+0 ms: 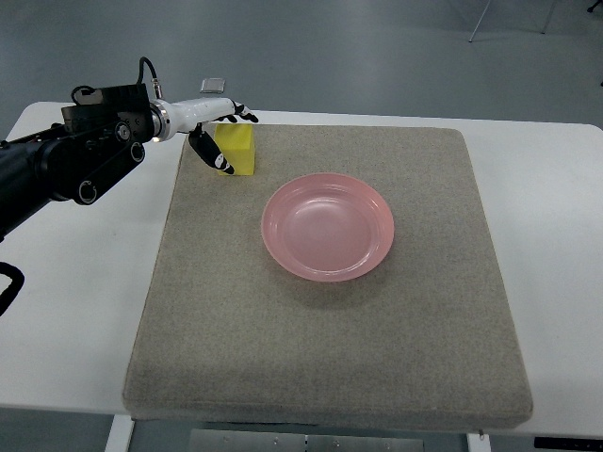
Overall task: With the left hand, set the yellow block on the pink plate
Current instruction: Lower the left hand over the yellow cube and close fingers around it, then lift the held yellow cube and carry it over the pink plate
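Observation:
A yellow block [241,155] rests on the grey mat [330,348] near its far left corner. The pink plate [327,226] lies in the middle of the mat, to the right of the block and nearer to me, with nothing in it. My left hand [238,143] comes in from the left and straddles the block. Its thumb [215,156] lies against the block's left front side, and its fingers [243,114] stretch over the far top edge. The fingers look extended rather than clamped, and the block sits flat on the mat.
The mat covers most of a white table [75,311]. A small grey object [213,86] lies on the floor beyond the table's far edge behind the hand. Beyond the table is grey floor.

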Tool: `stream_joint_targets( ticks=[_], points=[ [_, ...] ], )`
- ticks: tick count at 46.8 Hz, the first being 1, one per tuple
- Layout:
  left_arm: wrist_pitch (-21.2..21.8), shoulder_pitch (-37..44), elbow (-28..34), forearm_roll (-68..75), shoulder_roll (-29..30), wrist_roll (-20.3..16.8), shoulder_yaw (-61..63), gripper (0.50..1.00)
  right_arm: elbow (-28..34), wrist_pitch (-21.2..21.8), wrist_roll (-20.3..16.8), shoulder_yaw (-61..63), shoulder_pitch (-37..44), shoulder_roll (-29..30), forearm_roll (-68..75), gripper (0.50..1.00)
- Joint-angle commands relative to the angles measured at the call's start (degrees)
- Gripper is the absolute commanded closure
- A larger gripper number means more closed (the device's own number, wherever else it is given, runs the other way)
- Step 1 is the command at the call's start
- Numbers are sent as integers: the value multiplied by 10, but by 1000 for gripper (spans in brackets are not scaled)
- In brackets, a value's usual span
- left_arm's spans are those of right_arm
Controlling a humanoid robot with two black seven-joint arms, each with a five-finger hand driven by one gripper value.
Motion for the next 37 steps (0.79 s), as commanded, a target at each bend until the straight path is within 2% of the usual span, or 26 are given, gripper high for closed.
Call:
stream_joint_targets(
  ticks=[1,7,14,28,31,37],
  points=[
    [1,-1,0,0,0,1,6,675,0,0,0,0,0,0,0,576],
    [14,-1,0,-1,0,0,9,684,0,0,0,0,0,0,0,576],
    [27,-1,0,-1,0,0,10,729,0,0,0,0,0,0,0,576],
    [25,-8,-9,-1,9,0,10,981,0,0,-1,0,0,0,0,576],
    [25,-11,-17,-2,14,0,10,1000,0,0,0,0,0,0,0,576],
    [19,-33,-40,-4,41,0,9,1000,0,0,0,0,0,0,0,576]
  ],
)
